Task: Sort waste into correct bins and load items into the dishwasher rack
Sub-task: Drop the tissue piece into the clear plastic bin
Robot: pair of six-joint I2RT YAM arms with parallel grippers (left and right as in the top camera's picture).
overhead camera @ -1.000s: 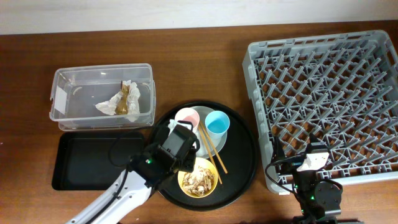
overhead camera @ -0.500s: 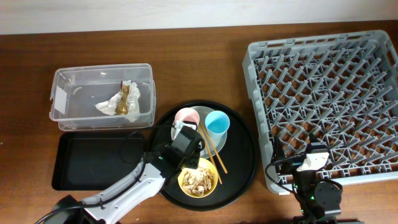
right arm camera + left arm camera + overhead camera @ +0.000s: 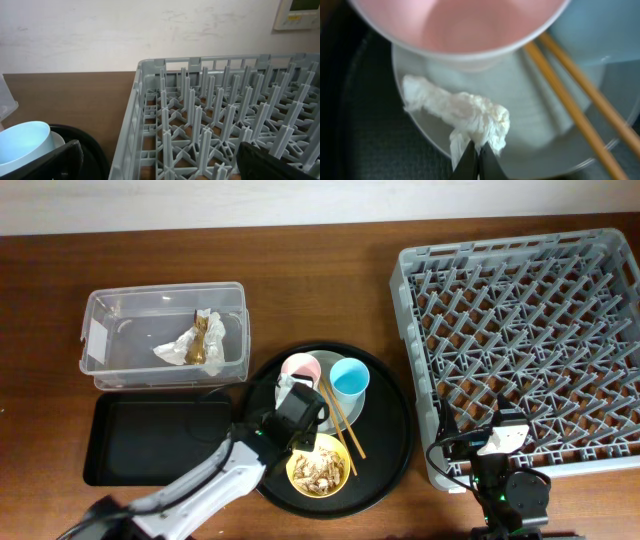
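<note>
My left gripper is over the pale plate on the round tray. In the left wrist view its fingers are shut on the near edge of a crumpled white napkin that lies on the plate. The pink cup stands just beyond it and the light blue cup is to its right. The chopsticks lie across the plate. The yellow bowl holds beige food scraps. My right gripper is open and empty at the near left edge of the grey rack.
The clear tub at the left holds another napkin and a brown-gold wrapper. The shallow black tray lies in front of it. The round black tray carries the dishes. The rack's pegs fill the lower right of the right wrist view.
My left gripper has lowered over the plate and its arm has swung in. The right arm has not moved.
</note>
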